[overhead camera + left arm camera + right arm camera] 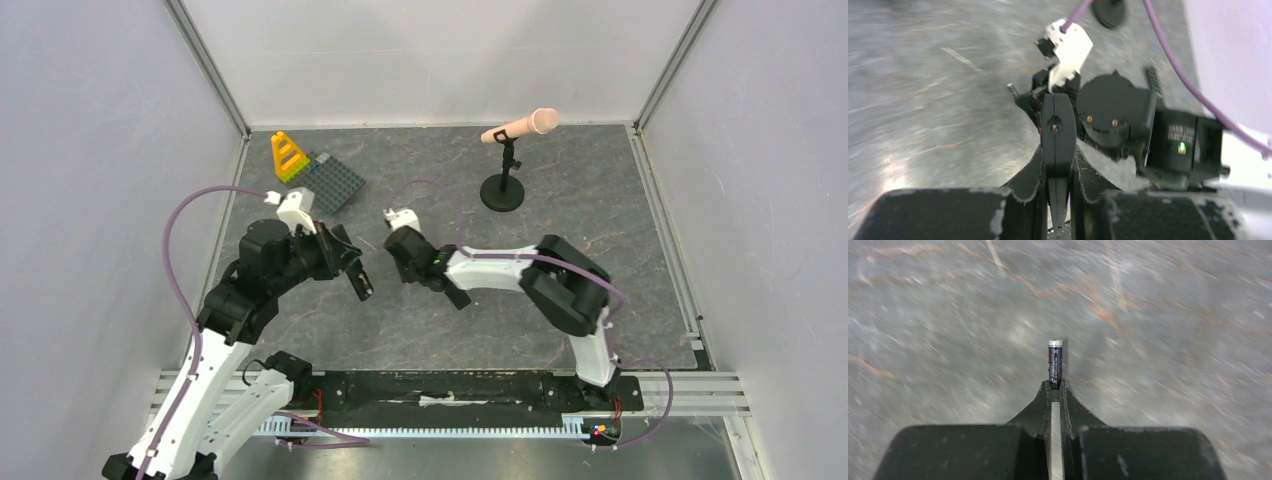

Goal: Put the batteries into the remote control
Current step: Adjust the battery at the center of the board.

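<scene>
The left hand (1058,152) was clamped narrow on a slim black rectangular remote control (1058,120), which the left wrist camera saw edge-on, standing up between the two fingers and reaching past their tips. The right hand (1055,387) was pinched almost fully together on a small dark cylindrical battery (1055,362) with a silvery cap. It gripped the battery by its lower end, so most of it stuck out beyond the fingertips.

From above, both hands hung over the middle of the grey marbled counter (440,330), facing each other, near but not touching. At the far side of the counter stood a pink microphone (520,126) on a black round-based stand. To the far left a yellow toy cone (290,158) stood just beside a grey studded baseplate (336,181).
</scene>
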